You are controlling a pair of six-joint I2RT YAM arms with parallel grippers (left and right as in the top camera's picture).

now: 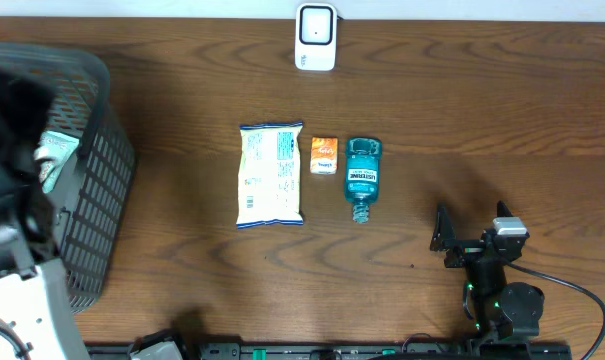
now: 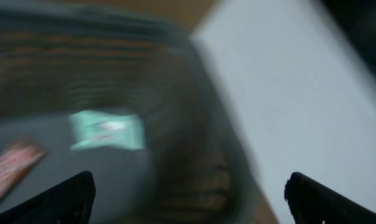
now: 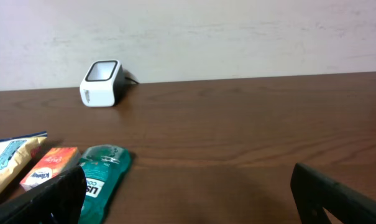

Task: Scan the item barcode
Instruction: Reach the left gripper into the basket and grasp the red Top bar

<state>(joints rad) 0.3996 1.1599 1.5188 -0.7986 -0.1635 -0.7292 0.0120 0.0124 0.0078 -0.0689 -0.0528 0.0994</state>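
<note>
Left gripper wide open, empty, far left of scanner. Bag, box, bottle lie in a row in front of scanner. Bottle probably rigid, slick, heaviest: pinch across body. Right gripper wide open, empty, front-right of scanner.

Bag, box, bottle lie flat — scanner beyond.

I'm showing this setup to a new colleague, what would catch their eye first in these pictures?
First, the row of three items at mid-table: a white snack bag, a small orange box and a blue mouthwash bottle. Next, the white scanner alone at the far edge, and the dark mesh basket on the left.
</note>
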